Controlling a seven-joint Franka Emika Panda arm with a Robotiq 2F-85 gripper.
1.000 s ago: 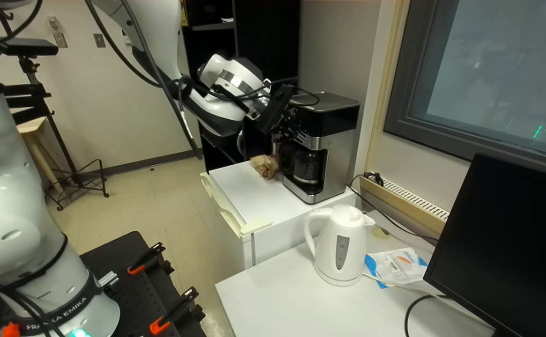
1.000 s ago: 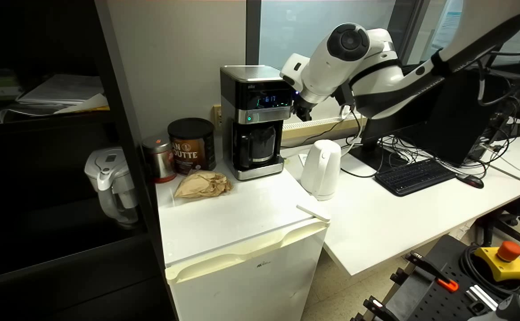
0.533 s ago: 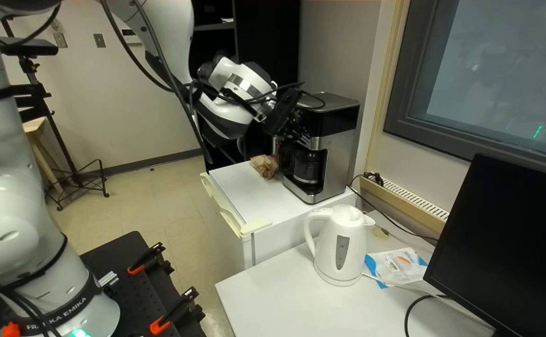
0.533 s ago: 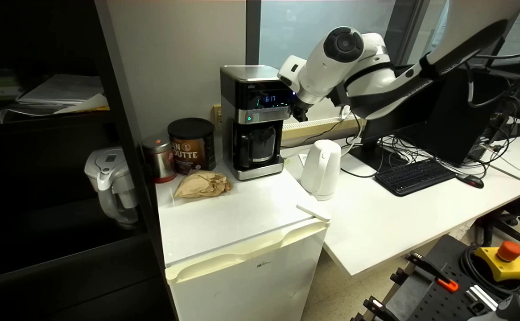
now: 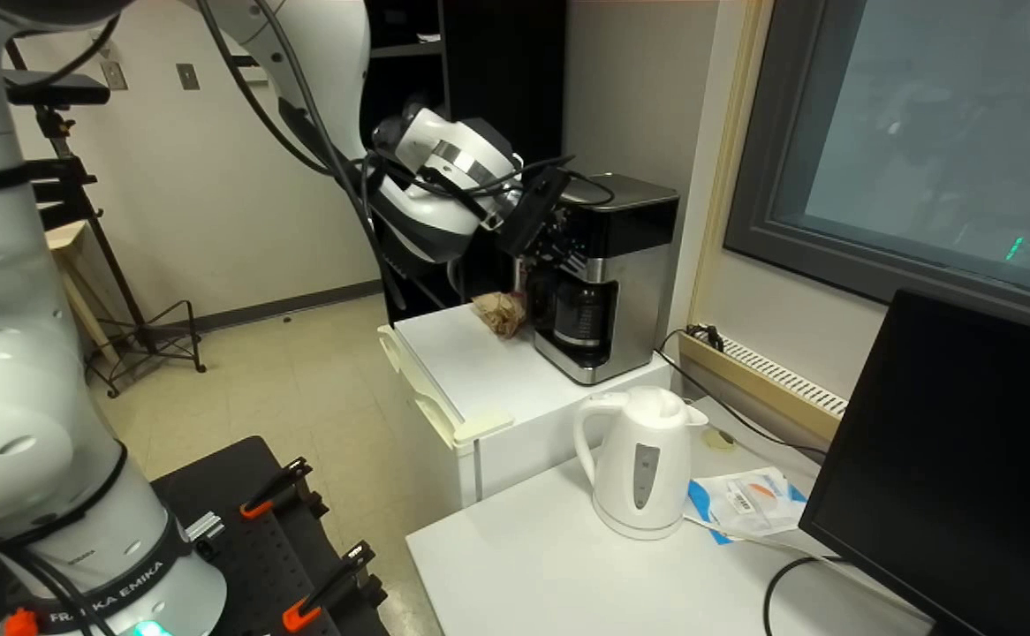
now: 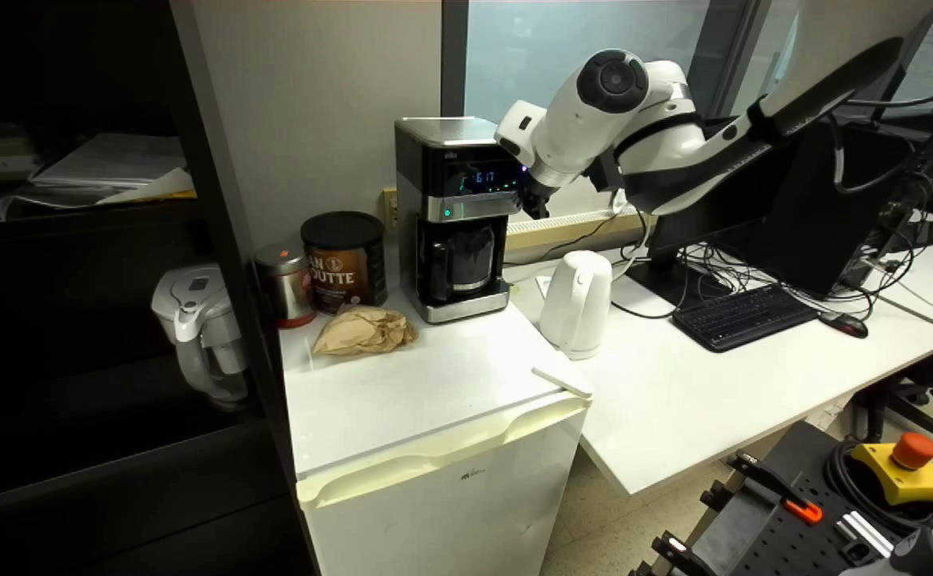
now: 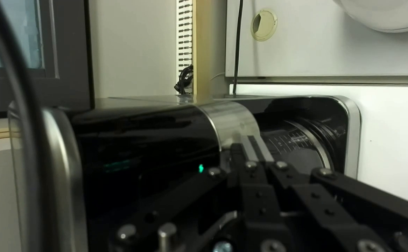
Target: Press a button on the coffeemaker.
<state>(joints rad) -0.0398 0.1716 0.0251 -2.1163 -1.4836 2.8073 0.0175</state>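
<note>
I see the jaws clenched, nothing between them, near the coffeemaker's front (image 6: 466,208); if they push too low, they may hit the carafe (image 6: 471,260) instead.

Arm base (image 5: 131,549): FRANKA EMIKA. Coffeemaker (image 6: 466,210) display (image 6: 484,178): 617. Dark can (image 6: 344,264) left of coffeemaker: AN, OUTTE. Fridge front (image 6: 434,520): logo (image 6: 473,474) too small to read.

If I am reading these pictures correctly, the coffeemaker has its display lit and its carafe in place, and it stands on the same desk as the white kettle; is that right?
Not quite: the coffeemaker stands on the small white fridge, not on the desk with the white kettle, as seen in both exterior views. Its display is lit and its carafe is in place.
</note>
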